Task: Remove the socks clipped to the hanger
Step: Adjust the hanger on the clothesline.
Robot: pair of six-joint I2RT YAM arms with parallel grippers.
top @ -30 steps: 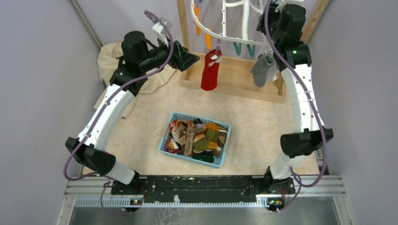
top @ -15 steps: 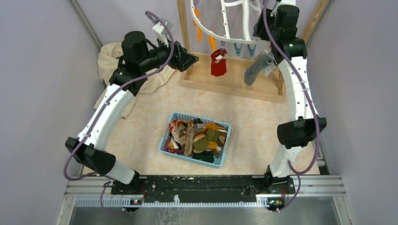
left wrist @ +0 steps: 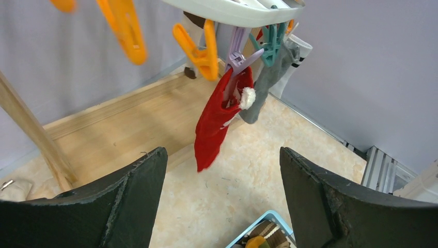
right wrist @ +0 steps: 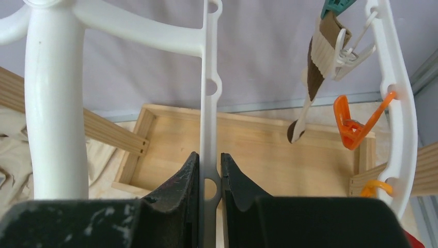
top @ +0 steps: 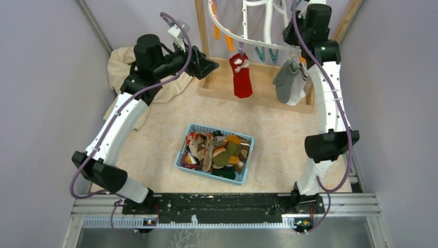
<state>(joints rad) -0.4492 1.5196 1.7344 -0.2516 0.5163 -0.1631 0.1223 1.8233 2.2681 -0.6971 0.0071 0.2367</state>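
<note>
1. Hanging straight ahead of the left gripper point(left wrist: 222, 155), the red sock point(left wrist: 214, 121) dangles from a purple clip point(left wrist: 235, 49) on the rim of the white hanger point(left wrist: 232, 8). Its long axis runs nearly vertical, cuff at the clip and toe down.
2. The left fingers point(left wrist: 129, 196) are spread wide and hold nothing. In the wrist view the sock sits between them but farther off, and from above the gripper is clearly apart from it, to its left.
3. The right gripper point(right wrist: 209, 160) is clamped on a thin white spoke point(right wrist: 209, 77) of the hanger, apparently steadying it.
4. The grey sock point(top: 286, 80) hangs just beyond the red one, on the right arm's side, but that arm is occupied.
5. So the left arm looks like the one to act. The move probably calls for reaching forward to close on the red sock below the clip, then pulling down along its length.
</note>
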